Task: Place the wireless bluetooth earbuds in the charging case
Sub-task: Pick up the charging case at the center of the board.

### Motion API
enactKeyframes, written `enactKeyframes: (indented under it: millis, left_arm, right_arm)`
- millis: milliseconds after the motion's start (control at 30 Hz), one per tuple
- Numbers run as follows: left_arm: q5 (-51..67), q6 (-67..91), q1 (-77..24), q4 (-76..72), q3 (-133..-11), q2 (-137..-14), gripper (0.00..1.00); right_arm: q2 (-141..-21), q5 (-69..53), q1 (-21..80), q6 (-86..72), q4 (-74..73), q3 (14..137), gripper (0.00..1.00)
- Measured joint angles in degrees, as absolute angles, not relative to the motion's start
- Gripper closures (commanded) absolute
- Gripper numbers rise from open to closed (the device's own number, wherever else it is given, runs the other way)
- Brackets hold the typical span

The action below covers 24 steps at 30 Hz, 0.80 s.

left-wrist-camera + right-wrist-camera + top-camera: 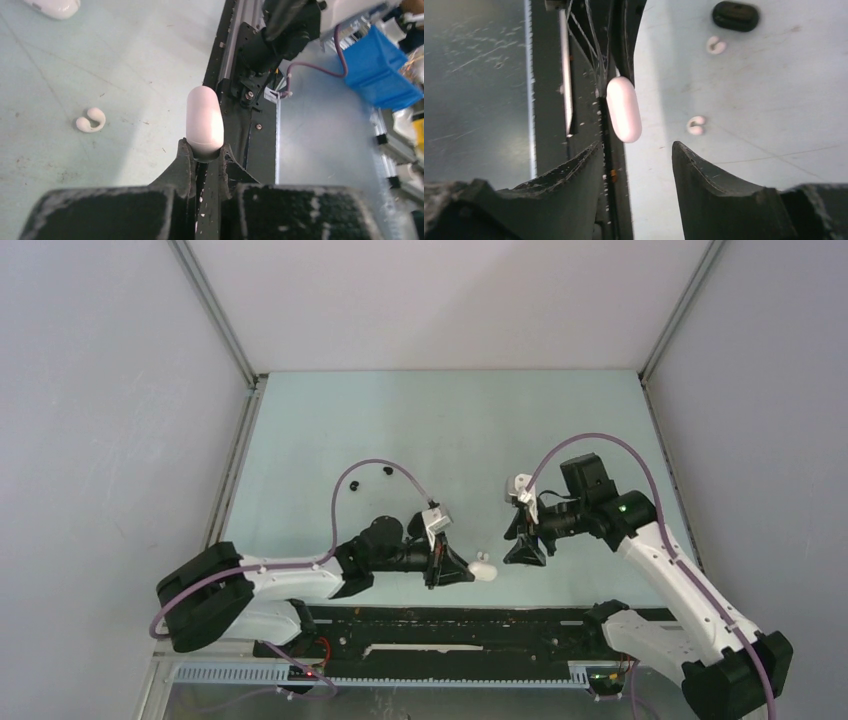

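Where the arm bases line the bottom of the top view, the left gripper [460, 567] lies low over the pale green counter [450, 420]. It is clamped tight on one end of a white pill-shaped plastic charging case [204, 117], which projects beyond its fingertips toward frame centre. Just right of it in that view, the right gripper [636, 146] has its jaws well apart with nothing between them. In the right wrist view the held case shows left of centre, ahead of both fingers and touching neither.

A white C-shaped plastic earbud [696, 125] lies loose on the counter right of centre in the right wrist view. A second white earbud [716, 45] lies toward the upper right. Beyond it, at the top edge, rests a black oval plastic case [735, 15]. The left wrist view shows one white earbud at middle left, and the right gripper's white camera housing cut off at the upper left corner. Farthest off in the top view, two small black earbuds [352, 483] [387, 471] lie above the left arm.
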<state>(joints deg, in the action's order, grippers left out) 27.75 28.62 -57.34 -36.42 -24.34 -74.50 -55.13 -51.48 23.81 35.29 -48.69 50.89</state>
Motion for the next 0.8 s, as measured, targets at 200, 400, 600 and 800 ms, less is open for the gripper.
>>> enactKeyframes:
  millis: [200,400,600,800]
  left_arm:
    - [27.6,20.2,-59.7,-40.6,-20.2,-69.4,0.98]
    - [27.4,17.4,-60.0,-44.1,-19.4,-68.5,0.98]
    - [26.8,17.5,-60.3,-51.1,-16.8,-68.6,0.98]
    - [26.5,17.6,-60.7,-57.1,-15.7,-70.4,0.98]
  right_arm:
    - [-58.7,-53.3,26.3,37.7,-54.0,50.6,0.44]
    - [-58.7,-52.7,31.1,36.3,-53.3,49.3,0.45]
    - [-60.2,-52.1,33.0,35.1,-51.9,49.2,0.54]
    - [-61.0,-51.2,33.2,34.0,-51.0,49.1,0.57]
